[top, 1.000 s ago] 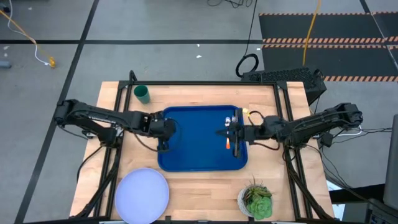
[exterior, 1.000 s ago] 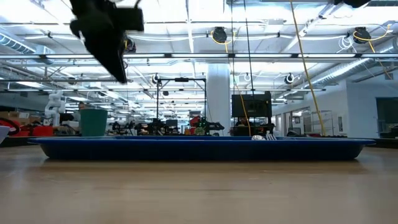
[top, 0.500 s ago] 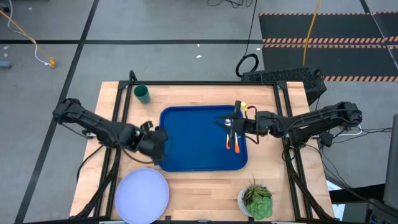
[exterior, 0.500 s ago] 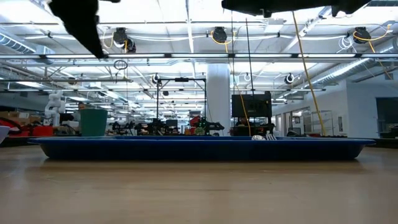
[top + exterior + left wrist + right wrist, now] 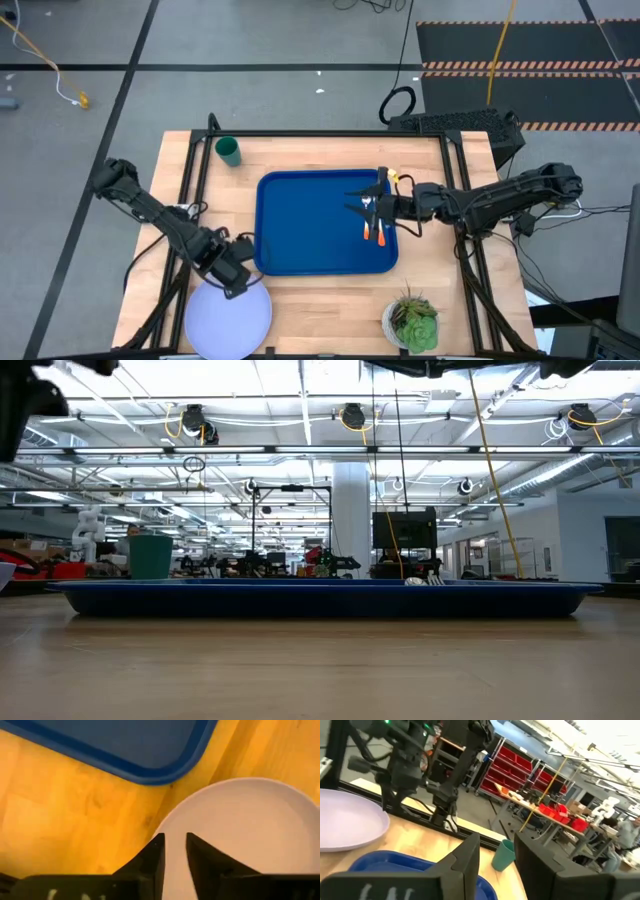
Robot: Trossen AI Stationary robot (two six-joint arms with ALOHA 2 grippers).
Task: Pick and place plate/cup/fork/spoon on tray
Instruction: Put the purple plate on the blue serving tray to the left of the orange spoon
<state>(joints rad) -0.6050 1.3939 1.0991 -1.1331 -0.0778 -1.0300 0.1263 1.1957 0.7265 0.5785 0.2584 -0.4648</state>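
Our left hand (image 5: 232,277) hovers at the plate's (image 5: 228,312) rim, fingers a narrow gap apart, holding nothing. Our right hand (image 5: 385,207), fingers slightly parted and empty, waits over the tray's (image 5: 310,225) right side, where fork (image 5: 367,215) and spoon (image 5: 381,225) already lie. Plate and cup (image 5: 229,151) remain on the worktop (image 5: 320,290). The plate lies by the near edge; the tray's middle is free.
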